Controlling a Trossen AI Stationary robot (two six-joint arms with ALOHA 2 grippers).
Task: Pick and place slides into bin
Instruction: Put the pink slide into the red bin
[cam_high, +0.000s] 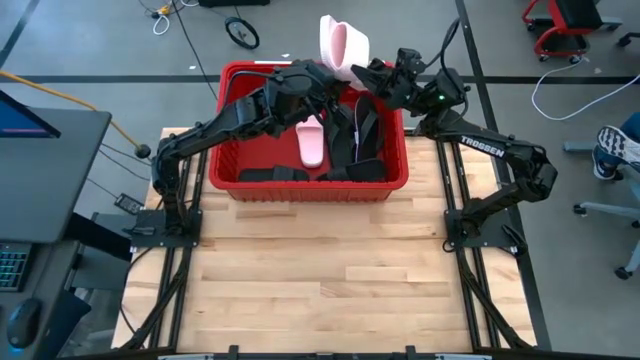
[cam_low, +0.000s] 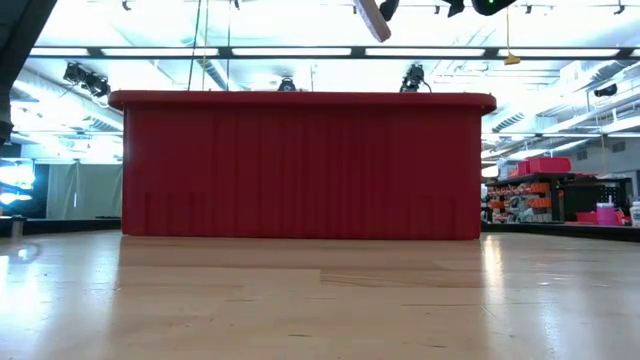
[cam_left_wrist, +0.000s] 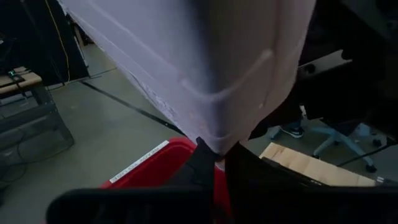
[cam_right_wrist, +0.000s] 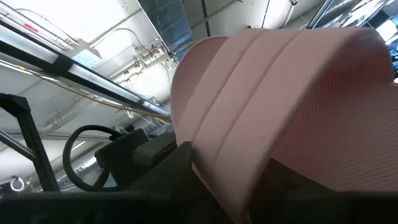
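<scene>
Left gripper clamped on one ribbed pale-pink slide (cam_high: 343, 45) above red slotted bin (cam_high: 312, 182).

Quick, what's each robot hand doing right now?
Left gripper: closed on the pink slide, above the bin.
Right gripper: at the same slide; cannot be told.

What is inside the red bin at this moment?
The high view shows one pale pink slide and several black slides lying in the bin. The arms cover its far part. In the low view the front wall hides everything inside.
</scene>
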